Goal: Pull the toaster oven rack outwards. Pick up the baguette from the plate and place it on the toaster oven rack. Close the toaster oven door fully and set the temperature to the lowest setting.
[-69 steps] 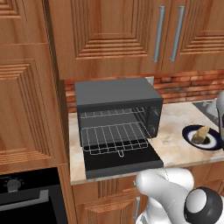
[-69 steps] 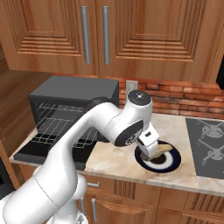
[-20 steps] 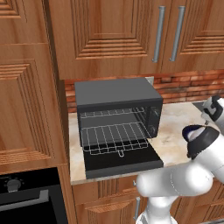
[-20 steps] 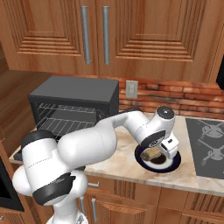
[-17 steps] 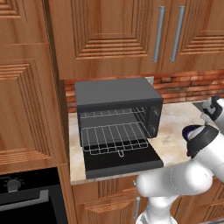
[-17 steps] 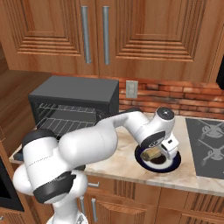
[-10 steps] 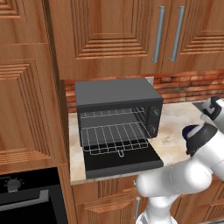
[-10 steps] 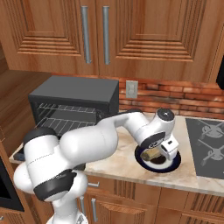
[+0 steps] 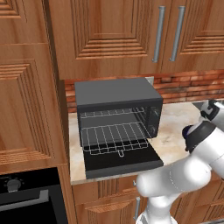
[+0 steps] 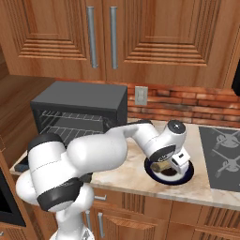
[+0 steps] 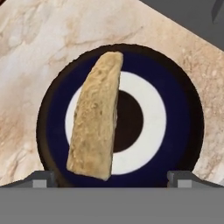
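Observation:
The dark grey toaster oven (image 9: 117, 98) (image 10: 78, 104) stands on the counter with its door (image 9: 124, 161) folded down flat. Its wire rack (image 9: 114, 138) is slid out over the door. To its right lies the plate (image 10: 186, 176) (image 11: 183, 114), navy-rimmed with a white ring, and the golden baguette (image 11: 96, 127) (image 10: 161, 167) rests lengthwise across it. My gripper (image 11: 110, 178) (image 10: 171, 163) hangs open just above the plate. In the hand view its two fingertips (image 11: 41, 177) stand wide apart on either side of the baguette's near end, touching nothing.
A grey cooktop (image 10: 221, 154) is set into the counter right of the plate. A brick backsplash with a wall outlet (image 10: 140, 93) runs behind. Wooden cabinets hang overhead. A built-in black oven (image 9: 26, 199) sits low on the left, under the counter's edge.
The arm has shifted at the elbow, with the gripper staying over the plate. Over the last second it has barely moved, and the jaws have stayed wide.

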Robot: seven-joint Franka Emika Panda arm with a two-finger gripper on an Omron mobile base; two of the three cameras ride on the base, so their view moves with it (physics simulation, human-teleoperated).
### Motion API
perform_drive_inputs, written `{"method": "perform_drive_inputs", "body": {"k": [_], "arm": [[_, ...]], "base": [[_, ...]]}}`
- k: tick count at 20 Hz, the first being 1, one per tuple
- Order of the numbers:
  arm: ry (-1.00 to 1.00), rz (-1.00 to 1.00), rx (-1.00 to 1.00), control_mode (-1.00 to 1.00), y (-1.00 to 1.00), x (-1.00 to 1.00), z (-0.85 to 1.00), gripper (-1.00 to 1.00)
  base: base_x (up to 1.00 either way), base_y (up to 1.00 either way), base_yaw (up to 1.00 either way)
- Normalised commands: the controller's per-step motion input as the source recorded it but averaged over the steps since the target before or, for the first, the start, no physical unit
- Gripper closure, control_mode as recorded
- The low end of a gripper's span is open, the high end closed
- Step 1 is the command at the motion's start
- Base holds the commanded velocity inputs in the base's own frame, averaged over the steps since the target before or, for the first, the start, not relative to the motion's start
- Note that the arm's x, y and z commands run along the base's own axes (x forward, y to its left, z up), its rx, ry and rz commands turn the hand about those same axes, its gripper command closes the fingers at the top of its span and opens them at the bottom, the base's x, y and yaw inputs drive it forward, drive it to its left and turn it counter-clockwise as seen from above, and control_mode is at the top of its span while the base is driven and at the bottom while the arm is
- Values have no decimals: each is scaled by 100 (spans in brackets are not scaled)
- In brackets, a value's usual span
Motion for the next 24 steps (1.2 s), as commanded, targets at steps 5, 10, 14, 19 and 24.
{"method": "perform_drive_inputs", "body": {"k": [5,10,14,19,24], "arm": [[0,0,3,-100,0,9,-13,-100],[-2,0,4,-100,0,5,-10,-100],[-1,0,3,-100,0,2,-14,-100],[-1,0,2,-100,0,6,-13,-100],[-6,0,3,-100,0,10,-19,-100]], "base": [[0,0,0],[0,0,0],[0,0,0],[0,0,0],[0,0,0]]}}
